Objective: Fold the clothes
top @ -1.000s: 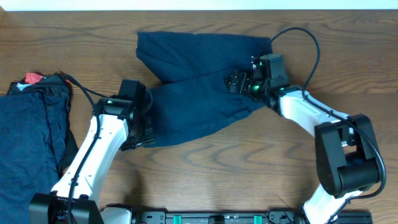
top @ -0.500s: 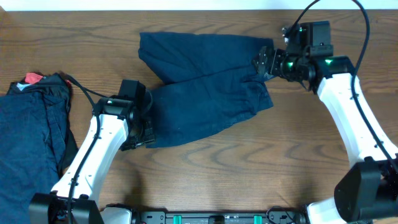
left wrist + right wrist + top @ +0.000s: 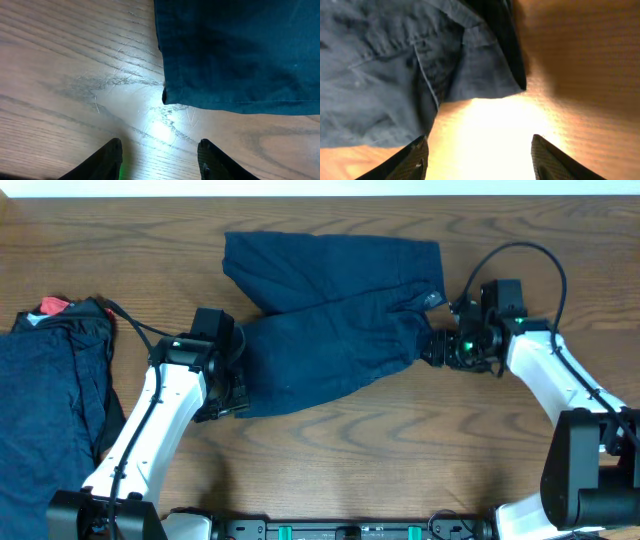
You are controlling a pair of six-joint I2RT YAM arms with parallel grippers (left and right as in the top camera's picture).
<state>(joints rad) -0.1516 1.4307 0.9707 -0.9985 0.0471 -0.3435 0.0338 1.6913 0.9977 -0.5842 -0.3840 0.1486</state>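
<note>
One of the clothes, a wrinkled dark navy garment [image 3: 330,320], lies spread across the middle of the table. My left gripper [image 3: 230,395] hovers at its lower-left corner. In the left wrist view that hemmed corner [image 3: 167,95] lies just ahead of the open left gripper [image 3: 160,157], with only bare wood between the fingers. My right gripper [image 3: 432,348] sits at the garment's right edge. In the right wrist view the folded cloth edge [image 3: 485,75] lies just beyond the open right gripper [image 3: 480,155], which holds nothing.
A pile of more dark navy clothes [image 3: 45,410] lies at the left edge of the table, with a red piece [image 3: 52,306] at its top. The wooden table [image 3: 400,450] shows in front of the garment. The arm bases stand at the near edge.
My right arm lifted off the garment's top, swung out to the back right, then came down at its right edge, its jaws narrowing. The left arm and the garment stayed put.
</note>
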